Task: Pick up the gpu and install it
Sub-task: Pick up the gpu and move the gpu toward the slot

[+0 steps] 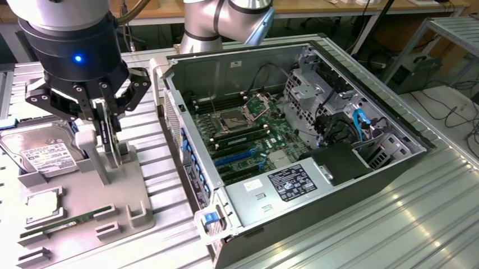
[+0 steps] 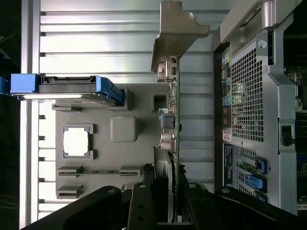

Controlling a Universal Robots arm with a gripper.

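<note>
**Ext. view.** You had the gripper [image 1: 106, 154] over the grey parts tray [image 1: 138, 186], its fingers pinching the gpu [image 1: 114, 143], which stood on edge betw. them. The linkage hid the card's top edge. Whether its lower edge sat in the tray's holder couldn't be told. The hard drive [image 1: 39, 150] was cut off at the view's left, its white label too small to read. The memory stick [image 1: 66, 222] lay in its slot nearer the camera. The open PC case [image 1: 232, 70] lay just beside the tray on the view's right. The PSU label [image 1: 296, 182] had black-and-white print, illegible.

**Wrist view.** You saw the gpu [image 2: 175, 120] edge-on, running from the fingers [image 2: 141, 208] out to its pale bracket [image 2: 176, 33]. The grip point was hidden behind the finger bodies. The case's perforated rear [image 2: 247, 86] lay alongside, apart from the card. Its coloured sticker [image 2: 226, 98] was unreadable.
</note>
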